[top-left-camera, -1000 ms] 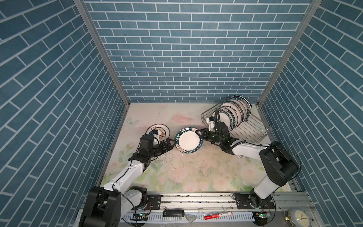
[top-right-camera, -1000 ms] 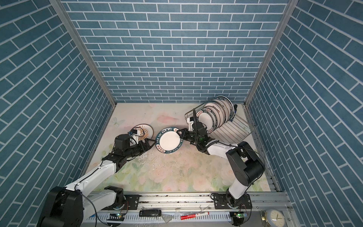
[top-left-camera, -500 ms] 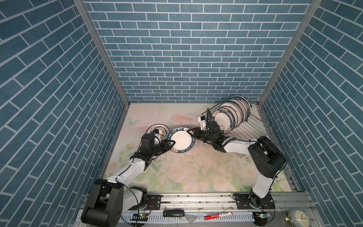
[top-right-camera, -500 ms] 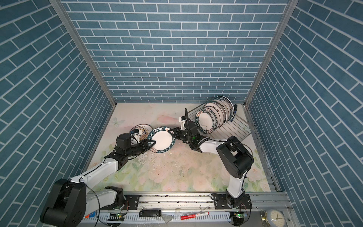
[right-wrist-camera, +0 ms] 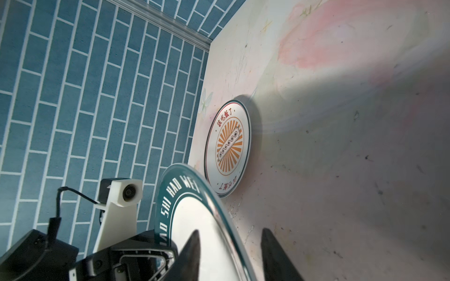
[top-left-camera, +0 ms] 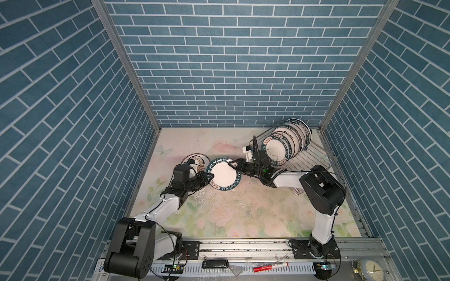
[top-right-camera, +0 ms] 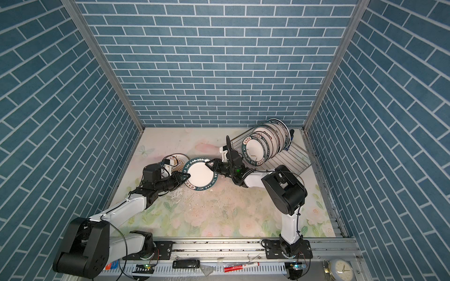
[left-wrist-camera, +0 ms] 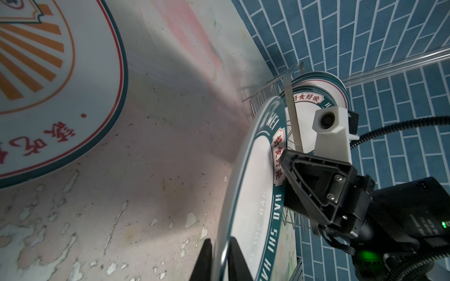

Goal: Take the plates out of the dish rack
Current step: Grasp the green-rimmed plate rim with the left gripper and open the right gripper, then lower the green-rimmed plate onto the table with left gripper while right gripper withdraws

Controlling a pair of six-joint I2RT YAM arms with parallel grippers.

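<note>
The desk (top-left-camera: 243, 209) wears a pale floral covering with a butterfly print (top-left-camera: 163, 150) at its far left; the left wrist view shows the covering flaked and peeling (left-wrist-camera: 114, 219). Blue brick-pattern walls (top-left-camera: 231, 60) enclose it on the left, right and far sides, joined by metal corner posts (top-left-camera: 126, 65). Along the near edge runs an aluminium rail (top-left-camera: 243, 246), then a white slotted cable duct (top-left-camera: 194, 268). By the duct lie a black handheld device (top-left-camera: 215, 264), a scrap of clear plastic (top-left-camera: 236, 269) and a red marker (top-left-camera: 270, 267). An alarm clock (top-left-camera: 371, 270) sits at the near right corner.
</note>
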